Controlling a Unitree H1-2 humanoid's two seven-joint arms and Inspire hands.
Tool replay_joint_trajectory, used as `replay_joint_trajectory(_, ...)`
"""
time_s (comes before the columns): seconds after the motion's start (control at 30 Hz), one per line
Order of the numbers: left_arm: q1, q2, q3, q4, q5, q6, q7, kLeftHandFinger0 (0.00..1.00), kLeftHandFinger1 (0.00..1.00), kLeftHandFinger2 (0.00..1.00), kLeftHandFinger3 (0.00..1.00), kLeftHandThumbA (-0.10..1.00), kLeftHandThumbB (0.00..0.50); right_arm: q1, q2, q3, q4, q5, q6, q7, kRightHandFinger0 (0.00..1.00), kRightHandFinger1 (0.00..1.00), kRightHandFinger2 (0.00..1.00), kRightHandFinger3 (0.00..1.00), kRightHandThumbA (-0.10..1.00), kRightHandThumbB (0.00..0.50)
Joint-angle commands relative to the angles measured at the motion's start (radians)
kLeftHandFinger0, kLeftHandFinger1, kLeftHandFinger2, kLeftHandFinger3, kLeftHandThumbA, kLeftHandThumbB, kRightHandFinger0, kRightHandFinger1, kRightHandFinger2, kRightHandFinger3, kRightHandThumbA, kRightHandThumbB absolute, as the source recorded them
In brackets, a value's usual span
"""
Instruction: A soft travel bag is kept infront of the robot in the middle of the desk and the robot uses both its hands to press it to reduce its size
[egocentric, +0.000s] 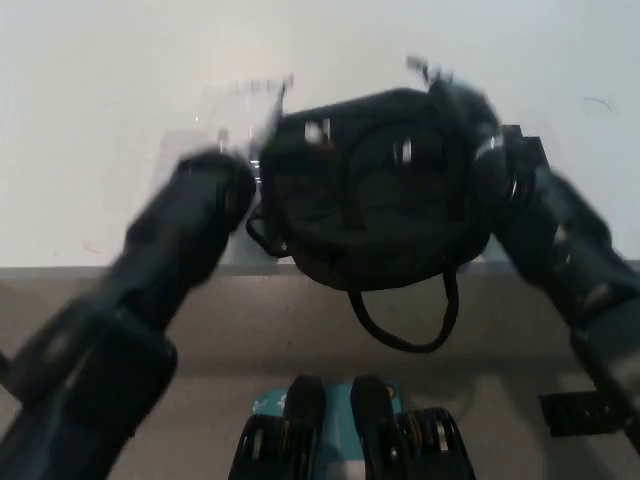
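txt: none legible | bag (375, 200): no readable label | frame blurred

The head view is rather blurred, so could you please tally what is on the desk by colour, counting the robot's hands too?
Black: 2, the soft travel bag and the right hand, at the bag's far right corner.
White: 1, the left hand, smeared by blur at the bag's far left corner.
Dark flat piece by the right arm: 1, unidentifiable.
Total: 4.
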Motion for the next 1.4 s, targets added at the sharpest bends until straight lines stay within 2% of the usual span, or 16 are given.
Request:
replay_joint_trajectory(0.0,-0.136,0.051,0.062,-0.098,-0.058,-0.065,0.017,1.0,1.0,1.0,1.0,1.0,0.225,-0.167,-0.028,-0.088,-0.103,0.104,-0.05,-0.027,1.0,1.0,1.0,1.0,1.0,0.192)
replay_joint_trajectory(0.47,-0.169,0.153,0.126,-0.391,-0.034,-0.026,-0.018,1.0,1.0,1.0,1.0,1.0,0.285,-0.155,-0.093,-0.133,-0.578,0.077,0.051,0.067,1.0,1.0,1.0,1.0,1.0,0.196)
replay_joint_trajectory(0.63,0.036,0.194,0.229,-0.848,-0.134,0.026,-0.128,1.0,1.0,1.0,1.0,1.0,0.28,0.041,-0.117,-0.176,-1.036,0.144,0.158,0.162,1.0,1.0,1.0,1.0,1.0,0.202)
replay_joint_trajectory(0.77,0.283,0.207,0.335,-1.368,-0.358,0.099,-0.245,1.0,1.0,1.0,1.0,1.0,0.294,0.237,-0.147,-0.206,-1.484,0.179,0.217,0.207,1.0,1.0,1.0,1.0,1.0,0.243)
replay_joint_trajectory(0.93,0.437,0.219,0.37,-1.659,-0.427,0.128,-0.249,1.0,1.0,1.0,1.0,1.0,0.328,0.355,-0.153,-0.223,-1.739,0.288,0.175,0.208,1.0,1.0,1.0,1.0,1.0,0.193)
replay_joint_trajectory(1.0,0.631,0.223,0.362,-1.991,-0.459,0.134,-0.201,1.0,1.0,1.0,1.0,1.0,0.334,0.526,-0.143,-0.215,-2.069,0.28,0.209,0.186,1.0,1.0,1.0,1.0,1.0,0.21)
replay_joint_trajectory(1.03,0.707,0.214,0.336,-2.078,-0.505,0.086,-0.157,1.0,1.0,1.0,1.0,1.0,0.291,0.591,-0.128,-0.197,-2.171,0.247,0.222,0.189,1.0,1.0,1.0,1.0,1.0,0.191)
replay_joint_trajectory(1.07,0.746,0.193,0.321,-2.099,-0.512,0.041,-0.122,1.0,1.0,1.0,1.0,1.0,0.302,0.627,-0.109,-0.179,-2.208,0.21,0.212,0.192,1.0,1.0,1.0,1.0,1.0,0.21)
replay_joint_trajectory(1.1,0.776,0.186,0.309,-2.104,-0.5,-0.015,-0.097,1.0,1.0,1.0,1.0,1.0,0.283,0.662,-0.097,-0.167,-2.239,0.172,0.203,0.207,1.0,1.0,1.0,1.0,1.0,0.254)
replay_joint_trajectory(1.13,0.823,0.191,0.291,-2.121,-0.468,-0.085,-0.076,1.0,1.0,1.0,1.0,1.0,0.316,0.719,-0.106,-0.162,-2.265,0.137,0.158,0.243,1.0,1.0,1.0,1.0,1.0,0.339)
replay_joint_trajectory(1.2,0.911,0.206,0.27,-2.171,-0.471,-0.12,-0.068,1.0,1.0,1.0,1.0,1.0,0.331,0.818,-0.108,-0.169,-2.265,0.115,0.035,0.259,1.0,1.0,1.0,1.0,0.96,0.351)
replay_joint_trajectory(1.23,0.966,0.205,0.262,-2.208,-0.46,-0.107,-0.069,1.0,1.0,1.0,1.0,1.0,0.238,0.868,-0.098,-0.156,-2.265,0.113,-0.005,0.24,1.0,1.0,1.0,1.0,0.91,0.401)
replay_joint_trajectory(1.27,1.03,0.221,0.262,-2.229,-0.48,-0.116,-0.074,1.0,1.0,1.0,1.0,1.0,0.266,0.909,-0.093,-0.13,-2.265,0.149,-0.011,0.232,1.0,1.0,1.0,1.0,0.87,0.478)
replay_joint_trajectory(1.3,1.063,0.238,0.274,-2.231,-0.477,-0.137,-0.079,1.0,1.0,1.0,1.0,1.0,0.244,0.93,-0.075,-0.111,-2.265,0.152,-0.016,0.226,1.0,1.0,1.0,1.0,1.0,0.322)
replay_joint_trajectory(1.33,1.104,0.271,0.293,-2.231,-0.469,-0.176,-0.084,1.0,1.0,1.0,1.0,1.0,0.276,0.966,-0.041,-0.082,-2.265,0.143,-0.027,0.219,1.0,1.0,1.0,1.0,1.0,0.298)
replay_joint_trajectory(1.37,1.142,0.294,0.29,-2.231,-0.49,-0.207,-0.08,1.0,1.0,1.0,1.0,1.0,0.307,1.006,-0.027,-0.048,-2.265,0.176,-0.021,0.216,1.0,1.0,1.0,1.0,1.0,0.325)
